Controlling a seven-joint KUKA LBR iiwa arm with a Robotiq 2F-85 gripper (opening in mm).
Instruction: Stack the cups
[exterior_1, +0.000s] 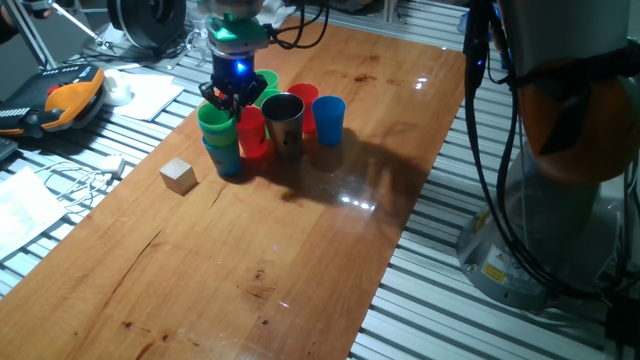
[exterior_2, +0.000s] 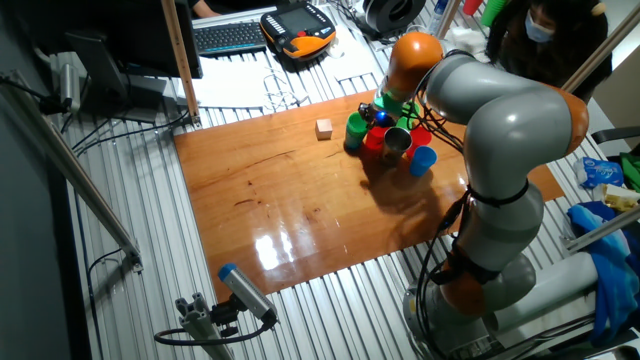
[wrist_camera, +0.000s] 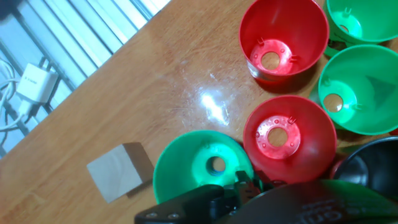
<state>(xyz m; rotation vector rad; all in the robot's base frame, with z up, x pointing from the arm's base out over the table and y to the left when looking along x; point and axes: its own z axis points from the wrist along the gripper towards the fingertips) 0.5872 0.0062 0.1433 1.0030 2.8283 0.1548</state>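
Observation:
Cups stand clustered at the far end of the wooden table. A green cup (exterior_1: 216, 121) tops a blue cup (exterior_1: 226, 158) at the cluster's left. Beside it are a red cup (exterior_1: 251, 131), the steel cup (exterior_1: 286, 118), another red cup (exterior_1: 304, 101) and a lone blue cup (exterior_1: 329, 117). My gripper (exterior_1: 233, 98) is at the green cup's rim. In the hand view the green cup (wrist_camera: 200, 165) lies right under the gripper (wrist_camera: 239, 188), with red cups (wrist_camera: 288, 139) (wrist_camera: 283, 36) and green cups (wrist_camera: 359, 91) beyond. The fingertips are hard to make out, so the grip is unclear.
A small wooden cube (exterior_1: 178, 175) (wrist_camera: 119, 172) lies on the table left of the cups. The table's left edge meets a slatted metal surface with cables and a white adapter (wrist_camera: 34, 84). The arm's base (exterior_1: 560, 180) stands at the right.

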